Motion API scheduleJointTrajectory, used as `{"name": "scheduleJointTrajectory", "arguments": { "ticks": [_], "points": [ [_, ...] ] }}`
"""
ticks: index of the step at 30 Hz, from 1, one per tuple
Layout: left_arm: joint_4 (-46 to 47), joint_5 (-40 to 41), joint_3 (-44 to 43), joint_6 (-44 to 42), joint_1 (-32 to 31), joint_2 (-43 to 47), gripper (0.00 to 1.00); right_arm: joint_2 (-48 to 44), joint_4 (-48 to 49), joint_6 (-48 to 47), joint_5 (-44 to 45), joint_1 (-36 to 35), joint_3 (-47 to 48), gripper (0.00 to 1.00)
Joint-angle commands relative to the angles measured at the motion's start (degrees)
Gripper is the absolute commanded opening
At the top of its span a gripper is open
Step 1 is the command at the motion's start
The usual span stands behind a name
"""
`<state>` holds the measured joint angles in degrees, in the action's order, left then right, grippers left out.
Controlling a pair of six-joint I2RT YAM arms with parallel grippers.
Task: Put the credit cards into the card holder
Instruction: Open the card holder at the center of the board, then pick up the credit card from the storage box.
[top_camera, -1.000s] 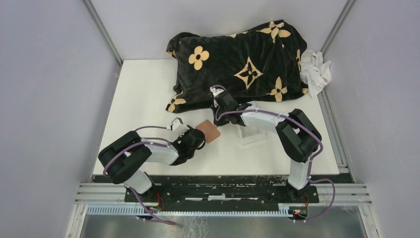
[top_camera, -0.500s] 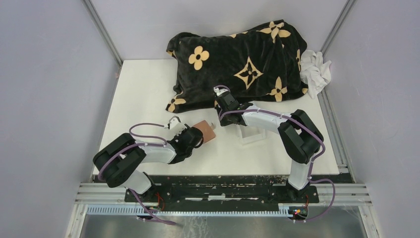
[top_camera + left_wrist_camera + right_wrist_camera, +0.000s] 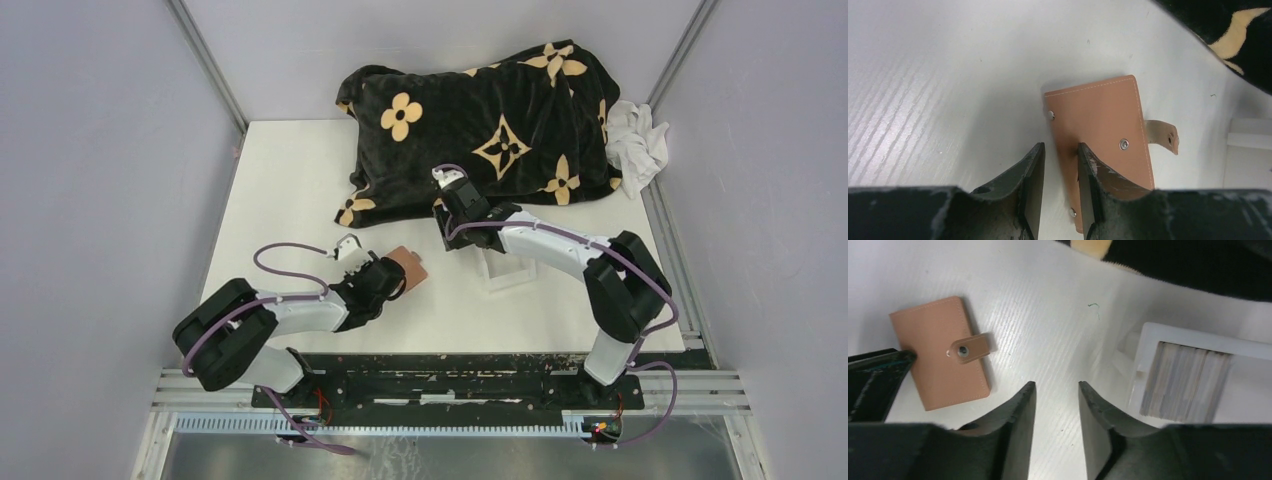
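The card holder [image 3: 1098,130], light supple leather folded shut, is laid flat on the table [image 3: 923,75] under the left gripper [image 3: 1060,150], parted and empty; an edge pinch is judged best. Slick credit cards [image 3: 1183,385] are stacked in the tray [image 3: 1198,335] near the right gripper [image 3: 1056,387], likewise parted.

Lab robot cell: plain grey walls [image 3: 90,180], aluminium rails [image 3: 700,385].

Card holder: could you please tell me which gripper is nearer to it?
Left. The left gripper is at the card holder's edge; the right gripper hangs apart, toward the tray.
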<state>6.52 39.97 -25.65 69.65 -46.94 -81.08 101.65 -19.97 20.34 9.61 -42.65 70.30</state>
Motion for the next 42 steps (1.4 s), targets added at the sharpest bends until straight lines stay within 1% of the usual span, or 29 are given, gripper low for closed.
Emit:
{"name": "scheduleJointTrajectory", "arguments": {
  "ticks": [1,5,7,8,9,10,11,12,13,15,18,20,22,24,26,31,42],
  "points": [
    [-5.6,0.7,-0.2,-4.6,0.3,1.6,0.39,-5.7,-1.3,-3.5,3.3,-0.5,4.2,0.46],
    [-5.9,0.6,-0.6,-5.6,0.3,2.8,0.43,-7.9,-2.1,-7.4,7.8,-0.5,5.0,0.52],
    [-6.0,0.8,-0.9,-6.3,0.3,3.4,0.45,-9.2,-0.3,-10.1,10.9,-0.5,4.4,0.59],
    [-6.0,0.8,-0.9,-6.7,0.3,3.6,0.45,-10.0,1.2,-11.4,12.5,-0.5,3.7,0.65],
    [-5.9,0.7,-1.2,-7.2,0.3,3.6,0.46,-10.8,3.8,-12.0,16.0,-0.4,2.7,0.70],
    [-5.8,0.5,-1.3,-7.7,0.3,3.6,0.47,-11.5,6.9,-11.7,19.5,-0.4,1.3,0.79],
    [-5.6,0.2,-1.5,-8.3,0.3,3.6,0.48,-12.4,9.6,-11.1,22.3,-0.4,0.2,0.95],
    [-5.5,-0.1,-1.6,-8.9,0.3,3.7,0.49,-13.2,11.8,-10.6,24.9,-0.4,-0.8,0.99],
    [-5.6,-0.3,-2.0,-9.3,0.3,3.8,0.50,-13.9,13.7,-10.0,26.8,-0.4,-1.4,1.00],
    [-6.1,-0.4,-2.5,-10.1,0.3,4.2,0.52,-14.4,15.1,-10.5,26.1,0.0,-1.2,1.00],
    [-6.8,-0.1,-2.6,-10.7,0.3,6.0,0.56,-13.3,11.7,-11.1,25.2,0.5,2.0,0.99],
    [-7.6,0.5,-2.5,-10.9,0.3,7.3,0.59,-12.7,10.0,-11.2,26.4,1.0,2.6,1.00],
    [-8.2,0.8,-2.3,-11.0,0.3,8.4,0.59,-12.6,7.6,-10.3,27.9,1.5,2.6,0.94],
    [-8.5,1.0,-1.9,-11.2,0.3,9.4,0.59,-12.5,4.2,-9.4,27.3,2.5,2.6,0.88],
    [-8.7,1.2,-1.9,-11.5,0.3,9.8,0.59,-12.4,1.1,-7.4,26.4,3.9,2.2,0.86],
    [-9.1,1.2,-1.6,-11.9,0.4,10.5,0.59,-12.2,-1.3,-2.4,17.9,8.3,-1.4,0.81],
    [-8.6,0.9,-0.1,-11.4,0.3,11.3,0.59,-8.6,-1.0,0.9,2.1,14.1,-2.0,0.75]
  ]
}}
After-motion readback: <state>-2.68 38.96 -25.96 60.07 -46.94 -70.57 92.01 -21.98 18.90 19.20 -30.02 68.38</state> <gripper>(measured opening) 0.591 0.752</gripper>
